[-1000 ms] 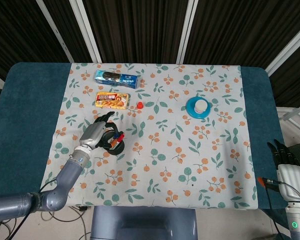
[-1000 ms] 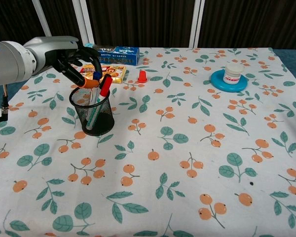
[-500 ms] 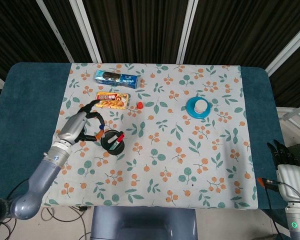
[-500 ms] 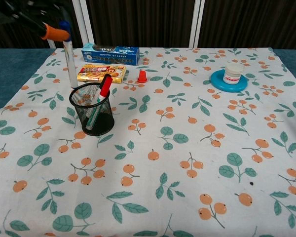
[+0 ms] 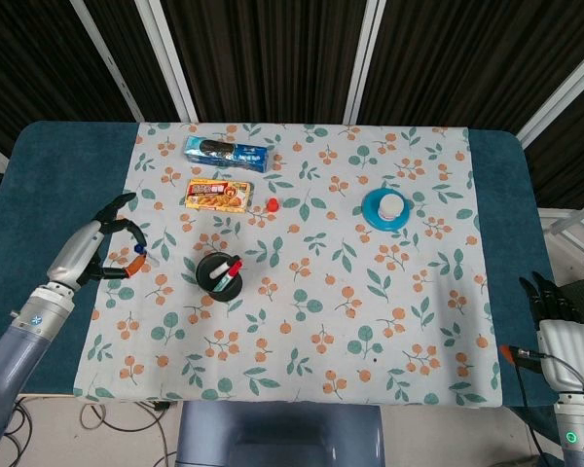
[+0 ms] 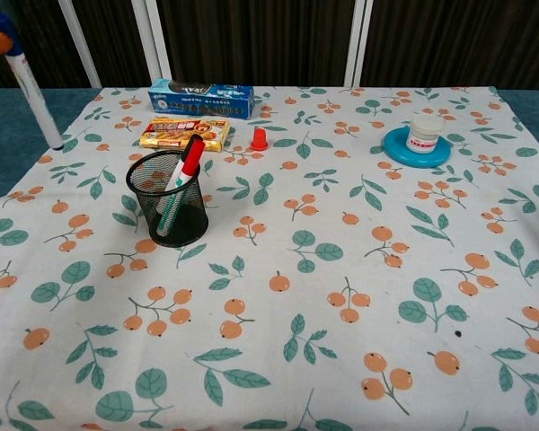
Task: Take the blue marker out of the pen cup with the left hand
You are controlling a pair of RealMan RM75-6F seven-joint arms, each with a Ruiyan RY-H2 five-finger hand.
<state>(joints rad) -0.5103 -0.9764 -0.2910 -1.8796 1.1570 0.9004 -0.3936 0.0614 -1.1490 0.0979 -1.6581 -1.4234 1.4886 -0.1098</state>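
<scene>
OK, the left hand (image 5: pixel 95 251) at mid-left of the head view grasps the blue marker (image 6: pixel 25 79), which is clear of the pen cup (image 6: pixel 169 197) and well apart from it. Judgement: extraction looks done; hold the pinch firm, keep the marker upright, set it down away from the cup. The chest view crops the hand, showing only an orange fingertip. The right hand (image 5: pixel 555 306) at lower right is partly cut off; it is open and empty.
</scene>
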